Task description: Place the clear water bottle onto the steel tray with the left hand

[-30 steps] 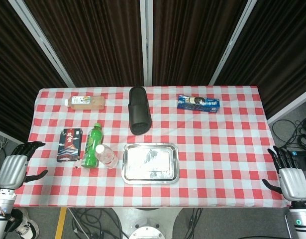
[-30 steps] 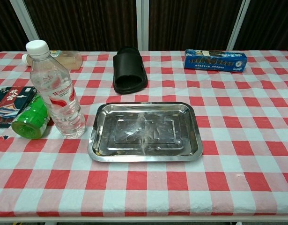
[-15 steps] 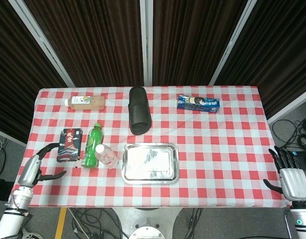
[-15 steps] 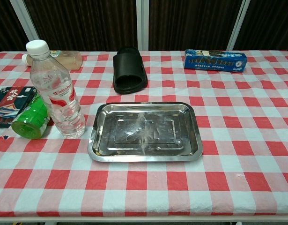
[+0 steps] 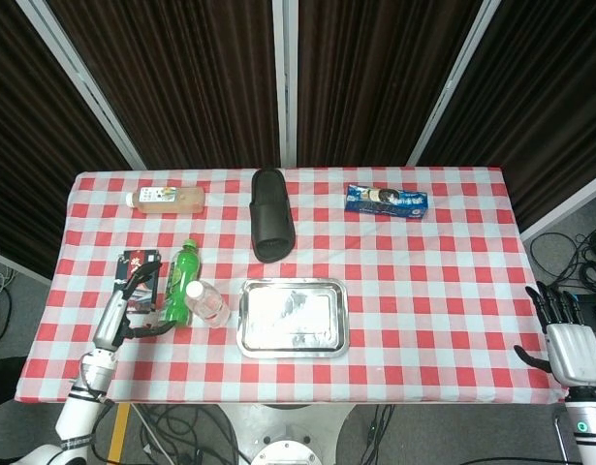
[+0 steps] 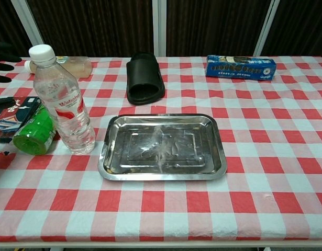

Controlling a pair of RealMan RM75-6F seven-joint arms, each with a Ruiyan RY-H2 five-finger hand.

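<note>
Steel tray (image 5: 293, 317) has bare cloth around it; clear water bottle (image 5: 207, 303) stands just left; left hand (image 5: 123, 308) nearby, fingers spread, empty; right hand (image 5: 567, 344) spread at the table's edge.

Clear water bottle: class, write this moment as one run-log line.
left hand: open, beside clear water bottle | bottle: upright, untouched, left of steel tray | right hand: open, off table

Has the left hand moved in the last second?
Yes. The left hand has come in over the table edge toward the clear water bottle, now beside the green bottle.

A robot test lab: dark pleated curtains (image 5: 181, 77) on metal-framed panels, loose black floor cables (image 5: 569, 257), a red-and-white checked tablecloth (image 5: 443, 281).
</note>
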